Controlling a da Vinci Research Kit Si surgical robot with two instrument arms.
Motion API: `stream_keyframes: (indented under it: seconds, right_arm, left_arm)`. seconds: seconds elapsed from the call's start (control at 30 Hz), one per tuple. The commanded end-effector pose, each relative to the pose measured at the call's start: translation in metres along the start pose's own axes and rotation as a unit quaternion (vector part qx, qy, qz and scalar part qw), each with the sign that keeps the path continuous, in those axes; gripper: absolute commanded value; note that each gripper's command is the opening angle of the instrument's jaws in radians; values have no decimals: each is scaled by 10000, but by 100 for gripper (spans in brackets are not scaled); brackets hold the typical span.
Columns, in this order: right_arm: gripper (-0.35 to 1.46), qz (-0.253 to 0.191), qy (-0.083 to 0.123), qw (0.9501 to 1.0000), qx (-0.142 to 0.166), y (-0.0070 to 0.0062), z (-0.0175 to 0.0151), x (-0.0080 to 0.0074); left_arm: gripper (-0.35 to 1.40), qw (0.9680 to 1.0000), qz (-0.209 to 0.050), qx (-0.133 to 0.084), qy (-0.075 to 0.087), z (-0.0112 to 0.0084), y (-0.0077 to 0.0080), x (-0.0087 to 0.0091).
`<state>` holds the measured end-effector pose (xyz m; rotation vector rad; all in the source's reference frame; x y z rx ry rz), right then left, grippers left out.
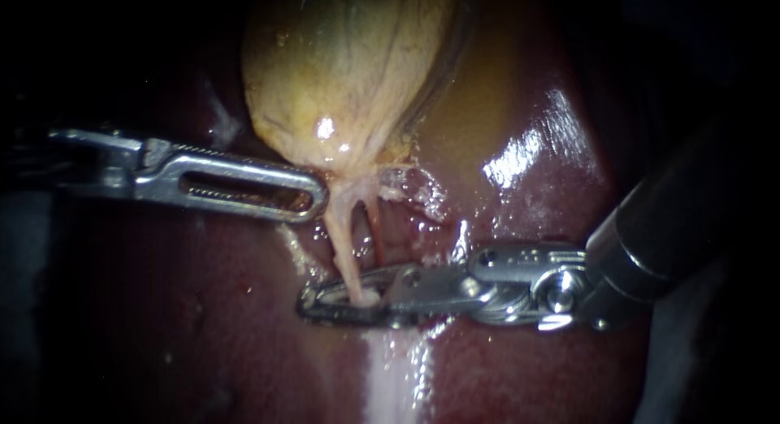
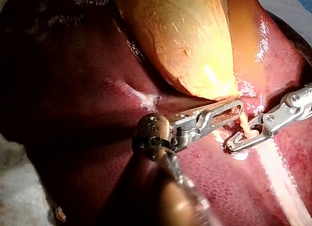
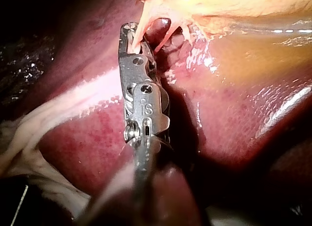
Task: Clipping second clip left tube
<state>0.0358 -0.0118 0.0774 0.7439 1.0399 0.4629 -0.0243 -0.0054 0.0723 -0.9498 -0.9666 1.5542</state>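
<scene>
Pale and thin, the left tube [image 1: 345, 237] hangs from the neck of the gallbladder [image 1: 341, 67]. Its long axis runs down the endoscope view, leaning slightly right toward its lower end. The right instrument [image 1: 325, 304] crosses it almost at right angles, and its jaws are closed narrowly around that lower end. The left instrument [image 1: 315, 198] lies level, its slotted jaws pinched on the gallbladder neck where the tube begins. A redder tube [image 1: 379, 229] runs just beside it over the liver [image 1: 520, 367].

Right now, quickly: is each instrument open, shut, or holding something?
Left instrument: tip at the gallbladder neck; jaws shut on it.
Right instrument: jaws shut on the left tube.
</scene>
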Motion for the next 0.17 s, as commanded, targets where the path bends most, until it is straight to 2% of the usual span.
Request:
stream_keyframes:
  seconds: [0.03,0.17]
  right_arm:
    - [-35,8,2,10000,-2,-1,0,0]
    - [-35,8,-3,10000,14,-1,0,0]
  left_arm:
    - [-35,10000,-1,-4,-1,0,0,0]
    - [-35,10000,-1,-4,-2,0,-1,0]
